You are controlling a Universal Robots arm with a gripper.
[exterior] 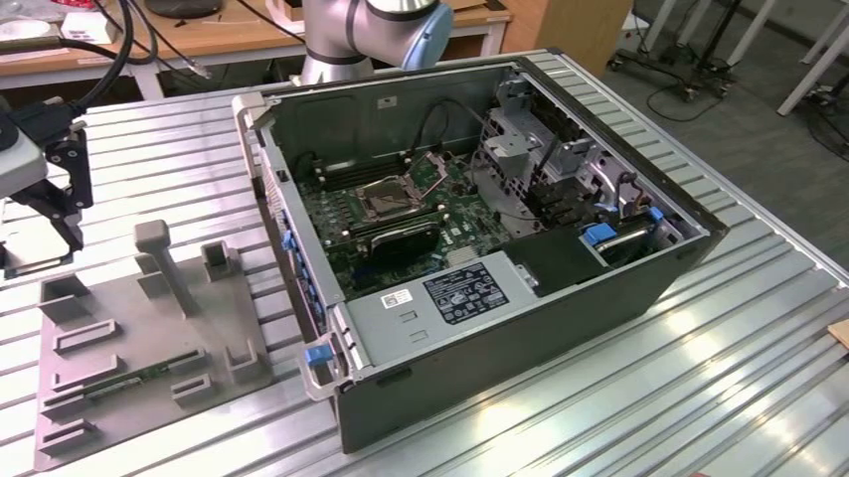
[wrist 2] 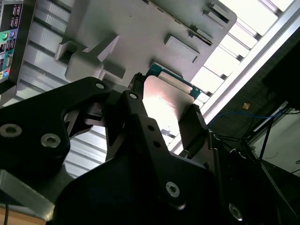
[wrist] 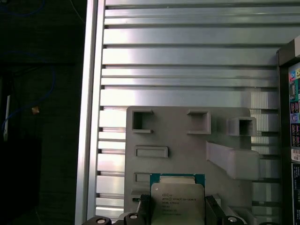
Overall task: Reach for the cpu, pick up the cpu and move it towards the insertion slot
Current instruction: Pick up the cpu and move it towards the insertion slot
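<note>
cpu [wrist: 177,199]: silvery face, green rim, between the fingers of the gripper [wrist: 177,208], over one end of the grey fixture plate [wrist: 187,136]
jaws: narrowed onto the cpu, a finger [wrist 2: 193,121] against each of two opposite edges; lifted or not, can't tell
insertion slot [exterior: 394,196]: inside the open pc case [exterior: 531,328], well apart from the cpu
table [exterior: 743,378]: slatted aluminium

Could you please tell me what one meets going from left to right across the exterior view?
End effector → grey tray → square socket → metal drive cage → blue latch.
</note>
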